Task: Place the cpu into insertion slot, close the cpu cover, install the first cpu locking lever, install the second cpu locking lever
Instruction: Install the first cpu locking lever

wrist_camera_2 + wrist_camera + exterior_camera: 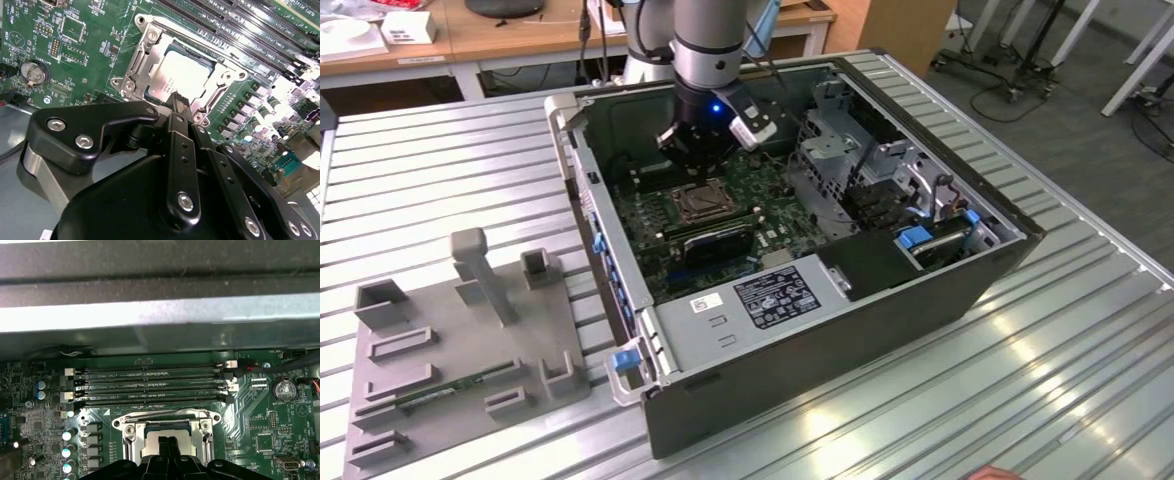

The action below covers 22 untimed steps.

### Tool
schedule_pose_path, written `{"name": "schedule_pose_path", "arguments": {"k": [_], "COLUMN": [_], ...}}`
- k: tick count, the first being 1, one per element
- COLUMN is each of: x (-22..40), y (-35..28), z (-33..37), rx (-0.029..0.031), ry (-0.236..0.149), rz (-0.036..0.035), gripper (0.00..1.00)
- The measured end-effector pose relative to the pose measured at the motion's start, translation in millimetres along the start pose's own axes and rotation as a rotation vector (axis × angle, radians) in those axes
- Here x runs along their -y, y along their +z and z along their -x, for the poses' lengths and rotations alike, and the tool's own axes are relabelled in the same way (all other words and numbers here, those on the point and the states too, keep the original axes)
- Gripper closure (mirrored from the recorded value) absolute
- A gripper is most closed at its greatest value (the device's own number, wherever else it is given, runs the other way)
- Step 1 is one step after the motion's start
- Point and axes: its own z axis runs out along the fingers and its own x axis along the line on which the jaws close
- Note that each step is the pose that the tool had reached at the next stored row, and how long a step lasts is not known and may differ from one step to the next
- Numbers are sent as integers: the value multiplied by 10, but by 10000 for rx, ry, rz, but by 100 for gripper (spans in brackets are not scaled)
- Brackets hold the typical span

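— Arm pose?
— Reaching straight down into the open computer case (854, 270) on the slatted surface (440, 180); the pincer (698, 158) hangs just above the insertion slot (699, 203).

— Pincer condition?
— Fingers (176, 102) drawn together, tips narrow, nothing gripped; in both wrist views they sit over the socket.

— The chip?
— The cpu (182, 75) lies flat in the slot, silvery face up. The cpu cover (145, 55) frames it, on the green motherboard (85, 55) beside the memory slots (150, 385).
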Motion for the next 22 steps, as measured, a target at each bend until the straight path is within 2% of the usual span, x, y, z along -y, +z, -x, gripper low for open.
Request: {"name": "schedule_pose_path", "arguments": {"k": [5, 6, 8, 12, 13, 15, 17, 19, 21, 22], "x": [0, -1, 0, 0, 0, 1, 0, 1, -1, -2], "y": [-27, -29, -31, -31, -31, -32, -31, -32, -31, -31], "z": [1, 1, 1, 0, -1, -3, -5, -8, -8, -8], "rx": [1, 5, 9, 25, 57, 190, 282, 292, 306, 307], "ry": [-1, -2, -3, -4, -5, -19, -26, -29, -34, -34], "rz": [-9, -40, -152, -190, -195, -209, -241, -334, -531, -555], "gripper": [89, 89, 89, 89, 89, 89, 89, 89, 89, 89]}}
